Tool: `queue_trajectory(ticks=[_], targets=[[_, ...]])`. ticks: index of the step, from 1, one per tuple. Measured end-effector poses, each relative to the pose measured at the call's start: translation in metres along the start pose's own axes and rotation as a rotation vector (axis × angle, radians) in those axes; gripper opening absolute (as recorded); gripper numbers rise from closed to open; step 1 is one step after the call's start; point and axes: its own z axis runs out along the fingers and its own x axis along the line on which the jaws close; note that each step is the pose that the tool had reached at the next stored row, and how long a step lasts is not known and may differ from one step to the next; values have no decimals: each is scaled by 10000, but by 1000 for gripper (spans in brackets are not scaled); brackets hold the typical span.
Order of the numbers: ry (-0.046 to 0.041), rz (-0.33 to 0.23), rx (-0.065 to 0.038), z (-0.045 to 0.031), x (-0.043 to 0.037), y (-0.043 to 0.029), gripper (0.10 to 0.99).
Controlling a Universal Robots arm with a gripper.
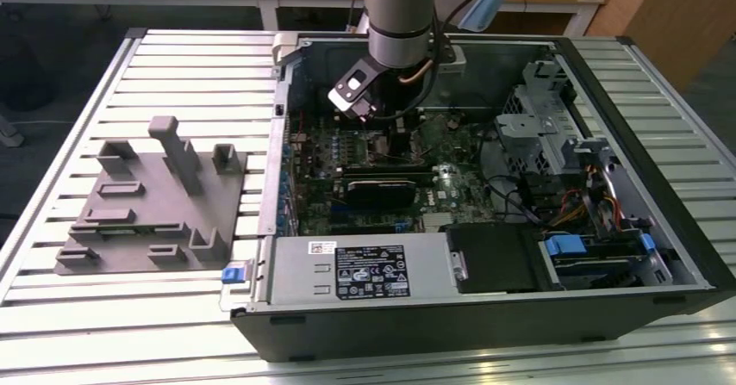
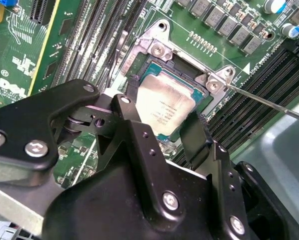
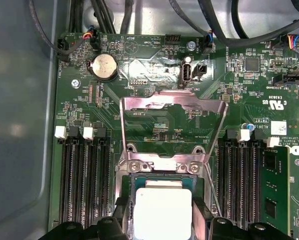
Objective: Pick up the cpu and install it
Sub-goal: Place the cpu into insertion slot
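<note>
The gripper (image 2: 163,105) straddles the cpu (image 2: 165,114) at the socket (image 2: 158,49), 12 o'clock of the black module (image 1: 374,191) in the exterior view; clenched or released I cannot tell, so I want it level, square, unforced.

Fine white print on motherboard (image 3: 249,92)

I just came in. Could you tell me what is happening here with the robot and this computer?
A robot arm reaches into an open computer case lying on a slatted table. Its gripper is down at the processor socket on the motherboard, right at the cpu. I cannot tell whether the chip is fully seated. The socket's metal retaining frame is flipped open. A grey fixture lies beside the case.
</note>
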Motion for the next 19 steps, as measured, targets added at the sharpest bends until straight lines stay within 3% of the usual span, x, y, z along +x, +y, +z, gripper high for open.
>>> queue_trajectory(ticks=[8, 15, 16, 19], targets=[[-5, 0, -1, -35, 1, 3, 612], [-5, -1, 3, -185, 1, 12, 612], [-5, -1, 5, -196, 1, 13, 596], [-3, -2, 5, -212, -7, 15, 416]])
